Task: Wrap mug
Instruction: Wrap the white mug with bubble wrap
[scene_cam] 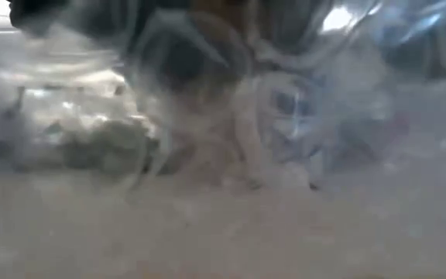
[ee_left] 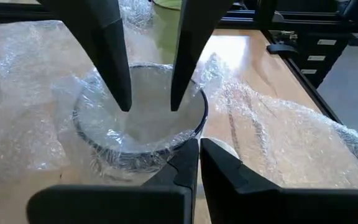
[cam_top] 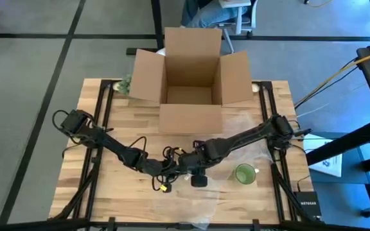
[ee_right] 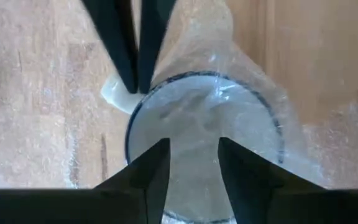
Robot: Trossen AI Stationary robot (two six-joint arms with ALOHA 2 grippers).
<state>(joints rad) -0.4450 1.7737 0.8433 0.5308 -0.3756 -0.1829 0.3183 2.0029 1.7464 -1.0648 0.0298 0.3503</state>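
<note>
Bubble wrap (ee_left: 272, 134) over mug (ee_left: 138, 134), left fingers (ee_left: 185, 168) closed beside

The mug (ee_left: 140, 127) is whitish with a dark blue rim, under clear, glinting bubble wrap (ee_left: 272, 134). The table (cam_top: 108, 186) is pale striped wood. A green cup (cam_top: 244, 174) stands at the near right. The far box (cam_top: 190, 77) is plain brown cardboard. Both arms are black.

Two dark jointed arms, black looping cables, tapered matte-black pincer fingers (ee_left: 114, 56)
</note>
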